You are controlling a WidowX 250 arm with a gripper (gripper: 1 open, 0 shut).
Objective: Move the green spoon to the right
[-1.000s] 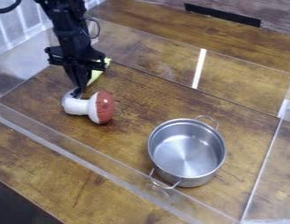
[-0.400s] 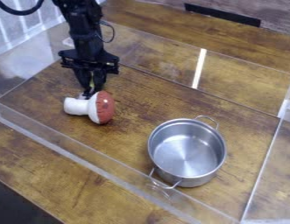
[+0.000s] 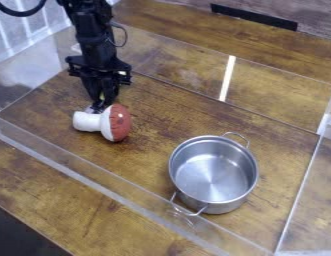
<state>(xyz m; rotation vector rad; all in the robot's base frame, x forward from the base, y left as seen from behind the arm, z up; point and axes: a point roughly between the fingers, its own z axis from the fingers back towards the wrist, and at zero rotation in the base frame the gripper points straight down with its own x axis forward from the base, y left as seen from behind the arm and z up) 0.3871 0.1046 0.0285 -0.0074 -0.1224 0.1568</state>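
Observation:
My gripper points straight down at the table, its dark fingers drawn close together just above the toy mushroom. The green spoon does not show clearly. It is hidden behind or under the gripper's body and fingers, so I cannot tell whether anything is held. The fingertips stand right at the back edge of the mushroom's white stem.
The red-capped mushroom lies on its side on the wooden table. A round steel pot with two handles stands at the front right. A clear plastic wall runs along the front and sides, with another pane at the back.
The gripper has shifted slightly to the right and rolled a little. The yellow-green piece seen beside it a second ago no longer shows clearly. Mushroom and pot have not moved.

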